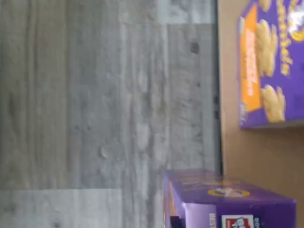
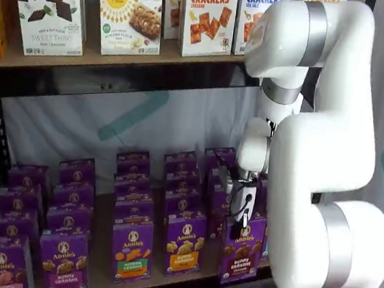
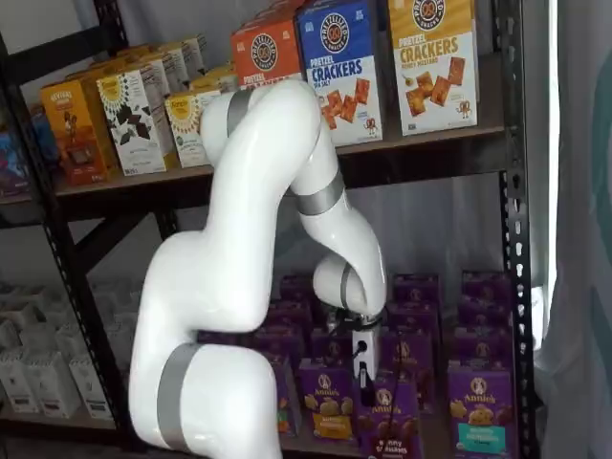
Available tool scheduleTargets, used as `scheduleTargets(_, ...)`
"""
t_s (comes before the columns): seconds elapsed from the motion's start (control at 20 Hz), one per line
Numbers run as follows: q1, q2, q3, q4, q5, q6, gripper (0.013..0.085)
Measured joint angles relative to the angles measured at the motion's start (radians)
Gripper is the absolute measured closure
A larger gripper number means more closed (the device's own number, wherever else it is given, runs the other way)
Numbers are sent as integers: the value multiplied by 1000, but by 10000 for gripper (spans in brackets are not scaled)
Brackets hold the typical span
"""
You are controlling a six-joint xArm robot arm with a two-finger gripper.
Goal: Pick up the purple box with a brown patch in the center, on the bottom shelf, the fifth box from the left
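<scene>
The purple box point(image 2: 241, 254) is held in my gripper, jutting out past the front edge of the bottom shelf point(image 2: 99, 279), with dark brown bunny crackers on its front. It also shows in the other shelf view point(image 3: 392, 426). My gripper point(image 2: 245, 217) hangs straight down over it from the white arm. One black finger lies against the box's upper front face in both shelf views point(image 3: 364, 378); the other finger is hidden. The wrist view shows a purple carton top point(image 1: 228, 197) close up, over the edge of the shelf's tan board point(image 1: 261, 152).
Rows of purple cartons fill the shelf to the left, with an orange-banded one point(image 2: 185, 243) right beside the box. Another carton point(image 3: 481, 406) stands to its right. The upper board point(image 2: 118, 57) holds cracker boxes. The grey floor point(image 1: 95, 114) lies in front.
</scene>
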Motion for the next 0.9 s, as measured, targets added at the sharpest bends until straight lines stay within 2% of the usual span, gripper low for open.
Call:
scheduleTargets(0.2, 15, -101, 109, 40, 9, -24, 690)
scheduleTargets(0.5, 43, -211, 236, 39, -15, 4, 690)
scheduleTargets(0.9, 64, -300, 309, 17, 7, 47, 690)
